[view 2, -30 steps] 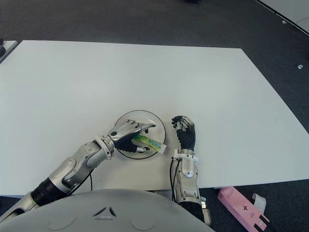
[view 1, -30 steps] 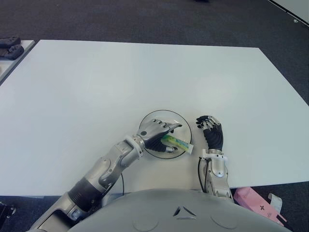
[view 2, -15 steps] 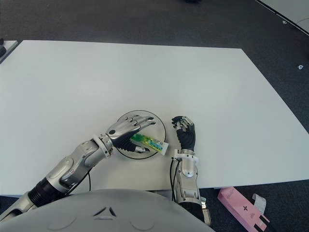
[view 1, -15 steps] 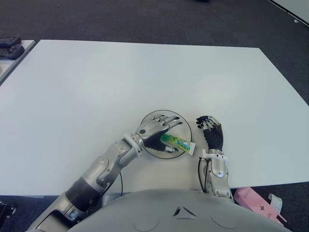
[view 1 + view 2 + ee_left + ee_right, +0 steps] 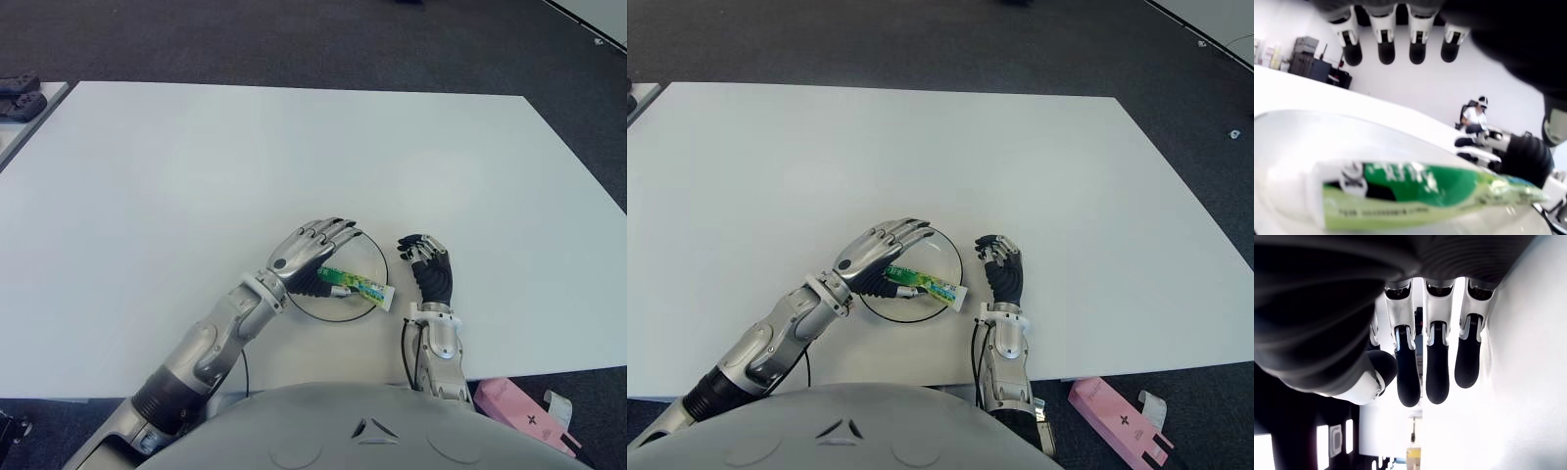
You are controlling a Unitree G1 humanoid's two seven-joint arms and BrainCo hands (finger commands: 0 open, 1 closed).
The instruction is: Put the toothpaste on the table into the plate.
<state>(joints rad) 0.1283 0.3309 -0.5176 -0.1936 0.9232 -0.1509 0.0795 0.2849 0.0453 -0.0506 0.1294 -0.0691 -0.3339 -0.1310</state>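
The green and white toothpaste tube (image 5: 355,284) lies flat in the clear round plate (image 5: 333,317), its white end reaching over the plate's right rim. My left hand (image 5: 318,257) hovers over the left part of the plate with its fingers spread, not touching the tube. In the left wrist view the fingertips (image 5: 1386,49) stand apart above the toothpaste tube (image 5: 1415,196), with nothing between them. My right hand (image 5: 429,269) shows idle just right of the plate, its fingers (image 5: 1437,367) relaxed and holding nothing.
The white table (image 5: 245,166) stretches far behind the plate. A pink box (image 5: 519,411) lies on the floor past the table's front right corner. Black objects (image 5: 20,98) sit on another surface at the far left. A seated person (image 5: 1475,117) shows far off in the left wrist view.
My left hand has opened, let go of the toothpaste and lifted back to the left. The tube stays lying in the plate. The right hand has not moved.
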